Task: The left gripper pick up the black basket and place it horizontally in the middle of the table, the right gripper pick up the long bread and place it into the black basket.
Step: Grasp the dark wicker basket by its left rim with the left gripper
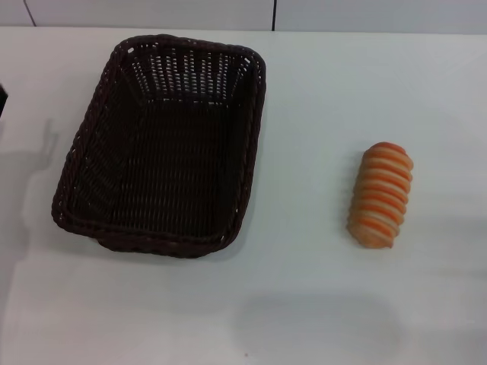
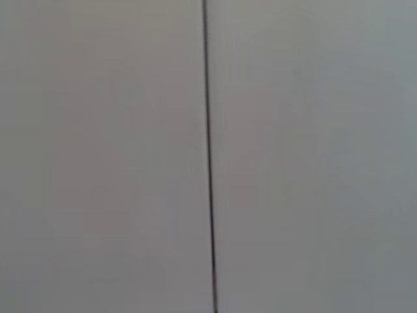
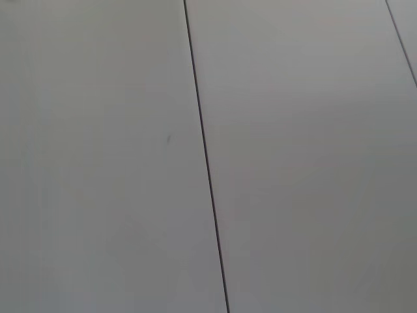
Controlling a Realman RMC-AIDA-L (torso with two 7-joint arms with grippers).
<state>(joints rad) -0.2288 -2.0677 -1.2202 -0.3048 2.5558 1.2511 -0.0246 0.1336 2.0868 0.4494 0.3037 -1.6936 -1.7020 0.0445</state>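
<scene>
The black basket (image 1: pixel 163 144) lies lengthwise, running away from the robot, left of the long bread (image 1: pixel 380 195). So the basket is the left arm's to take. Neither gripper is in view, so I cannot tell their state.

Almost nothing of the body on camera in all three views. Just a thin black sliver (image 1: pixel 1 101) clipped by the left edge of the head view: matte, dark, straight-edged, no shine. Too little showing to tell whether arm, housing or something else. Can't make out colours, cables, screws or markings beyond that.
</scene>
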